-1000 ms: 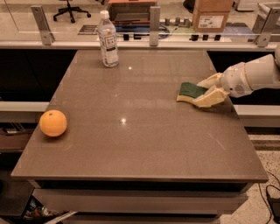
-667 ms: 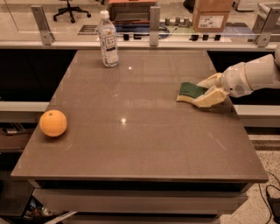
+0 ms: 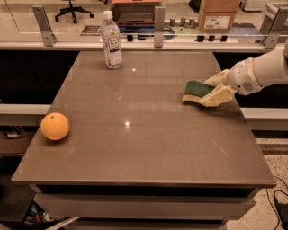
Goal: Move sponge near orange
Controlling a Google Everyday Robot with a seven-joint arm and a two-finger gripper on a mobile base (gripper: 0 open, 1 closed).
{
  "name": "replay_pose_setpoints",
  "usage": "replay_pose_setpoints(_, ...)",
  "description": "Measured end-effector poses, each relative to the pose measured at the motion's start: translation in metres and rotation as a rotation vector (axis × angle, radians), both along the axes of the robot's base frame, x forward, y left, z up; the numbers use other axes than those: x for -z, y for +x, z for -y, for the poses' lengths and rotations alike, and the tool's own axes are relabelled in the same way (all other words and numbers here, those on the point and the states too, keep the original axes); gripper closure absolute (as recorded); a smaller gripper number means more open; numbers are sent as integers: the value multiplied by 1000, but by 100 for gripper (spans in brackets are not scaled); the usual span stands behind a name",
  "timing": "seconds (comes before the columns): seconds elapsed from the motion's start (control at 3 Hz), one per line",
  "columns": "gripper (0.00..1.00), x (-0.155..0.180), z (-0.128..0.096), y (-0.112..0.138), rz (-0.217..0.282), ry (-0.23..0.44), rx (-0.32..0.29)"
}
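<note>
The sponge [image 3: 194, 89], dark green on top with a pale yellow layer beneath, is held just above the brown table [image 3: 148, 148] at its right side. My gripper [image 3: 212, 90] comes in from the right edge, with one cream finger behind the sponge and one in front of it, closed around its right end. The orange [image 3: 55, 126] sits far off at the table's left edge, near the front. The sponge and the orange are widely apart.
A clear plastic water bottle [image 3: 111, 41] stands upright at the back left of the table. A rail with metal posts [image 3: 158, 20] runs behind the table. A cardboard box [image 3: 218, 13] stands beyond it at the back right.
</note>
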State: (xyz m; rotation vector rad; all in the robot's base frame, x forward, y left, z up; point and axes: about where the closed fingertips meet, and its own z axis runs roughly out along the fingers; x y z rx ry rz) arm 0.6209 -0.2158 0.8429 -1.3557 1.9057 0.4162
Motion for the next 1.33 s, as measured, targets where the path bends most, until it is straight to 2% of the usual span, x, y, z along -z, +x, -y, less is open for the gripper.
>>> replay_pose_setpoints(0.33, 100, -2, -3, -1, 0, -7, -5)
replay_pose_setpoints(0.67, 100, -8, -19, -12, 13, -15, -38)
replay_pose_setpoints(1.33, 100, -29, -76, -53, 59, -44, -106)
